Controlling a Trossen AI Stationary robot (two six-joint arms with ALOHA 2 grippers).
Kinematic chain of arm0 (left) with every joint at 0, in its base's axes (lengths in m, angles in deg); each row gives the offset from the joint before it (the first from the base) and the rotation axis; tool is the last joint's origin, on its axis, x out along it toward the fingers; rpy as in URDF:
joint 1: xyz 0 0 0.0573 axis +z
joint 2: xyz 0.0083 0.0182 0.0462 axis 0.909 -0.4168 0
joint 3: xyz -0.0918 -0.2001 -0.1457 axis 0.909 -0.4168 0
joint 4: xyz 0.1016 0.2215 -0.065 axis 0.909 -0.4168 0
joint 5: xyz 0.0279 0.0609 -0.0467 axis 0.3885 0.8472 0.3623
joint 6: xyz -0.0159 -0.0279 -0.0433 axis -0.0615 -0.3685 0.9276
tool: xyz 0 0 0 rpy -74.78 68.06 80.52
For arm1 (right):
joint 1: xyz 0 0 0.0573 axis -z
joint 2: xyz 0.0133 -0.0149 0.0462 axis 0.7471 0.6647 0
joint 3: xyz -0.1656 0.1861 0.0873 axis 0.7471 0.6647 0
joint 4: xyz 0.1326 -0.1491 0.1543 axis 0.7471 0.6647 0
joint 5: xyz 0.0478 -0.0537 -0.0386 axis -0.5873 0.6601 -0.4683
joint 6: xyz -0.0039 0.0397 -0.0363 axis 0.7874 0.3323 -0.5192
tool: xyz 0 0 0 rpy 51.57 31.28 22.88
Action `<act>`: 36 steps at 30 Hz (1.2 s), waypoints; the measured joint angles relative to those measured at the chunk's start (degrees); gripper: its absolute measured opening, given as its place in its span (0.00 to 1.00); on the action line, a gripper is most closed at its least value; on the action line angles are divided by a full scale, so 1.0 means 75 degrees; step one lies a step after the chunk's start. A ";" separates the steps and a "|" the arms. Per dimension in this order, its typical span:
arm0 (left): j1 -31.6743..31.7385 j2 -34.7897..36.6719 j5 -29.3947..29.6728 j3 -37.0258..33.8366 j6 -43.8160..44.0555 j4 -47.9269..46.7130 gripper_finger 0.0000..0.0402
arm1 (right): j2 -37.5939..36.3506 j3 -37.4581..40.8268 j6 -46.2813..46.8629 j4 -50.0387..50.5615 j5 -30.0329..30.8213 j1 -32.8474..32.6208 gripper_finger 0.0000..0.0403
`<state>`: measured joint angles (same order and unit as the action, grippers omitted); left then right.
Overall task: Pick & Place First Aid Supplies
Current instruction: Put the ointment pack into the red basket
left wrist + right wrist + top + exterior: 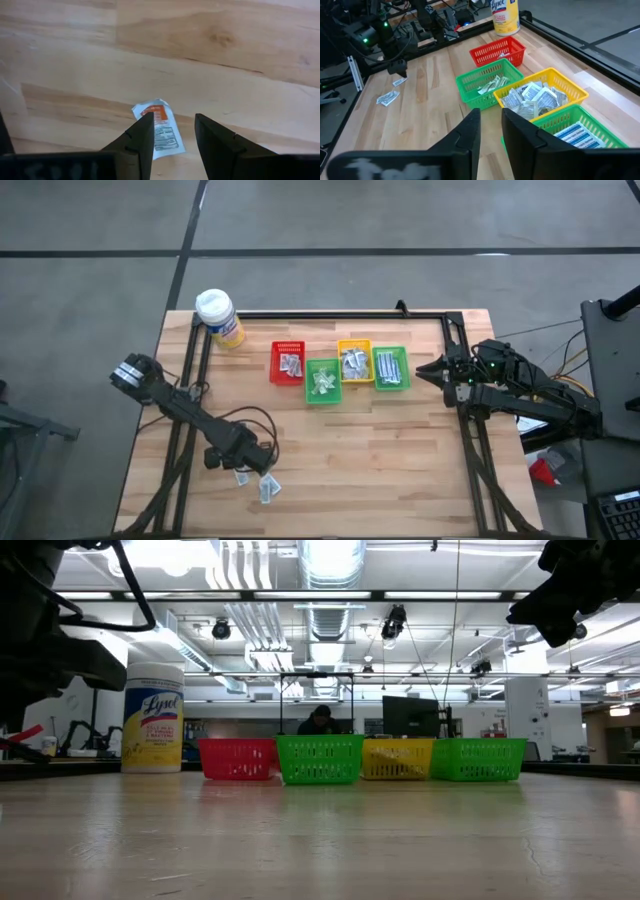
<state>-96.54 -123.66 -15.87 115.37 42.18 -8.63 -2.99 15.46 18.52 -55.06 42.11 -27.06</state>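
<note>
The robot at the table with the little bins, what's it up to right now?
It is sorting first aid packets into four small bins at the far side of the table. The left gripper is down near the table's front edge, fingers open over a white packet with orange print that lies flat on the wood, not yet gripped. Another loose packet lies close by. The right gripper waits beside the bins, holding nothing. The bins already contain packets.

Industrial lab: exposed ceiling ducts (330, 565), strip lights, monitor (410, 717), wooden workbench (320, 840).
</note>
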 joint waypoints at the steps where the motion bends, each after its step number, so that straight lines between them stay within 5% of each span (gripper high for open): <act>1: 0.0000 -0.0009 -0.0036 -0.0005 0.0006 0.0003 0.34 | 0.0000 0.0000 0.0000 0.0000 0.0000 0.0003 0.18; 27: -0.0035 -0.0804 -0.0221 0.0015 -0.0302 0.0149 0.27 | 0.0002 0.0000 0.0000 0.0001 0.0000 0.0003 0.21; 36: -0.0073 -0.0804 -0.0065 -0.0185 -0.0906 0.0403 0.16 | 0.0002 -0.0001 0.0000 0.0001 -0.0001 0.0002 0.17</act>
<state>-97.09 -129.69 -16.36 113.98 35.38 -5.60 -2.97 15.44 18.52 -55.05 42.10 -27.05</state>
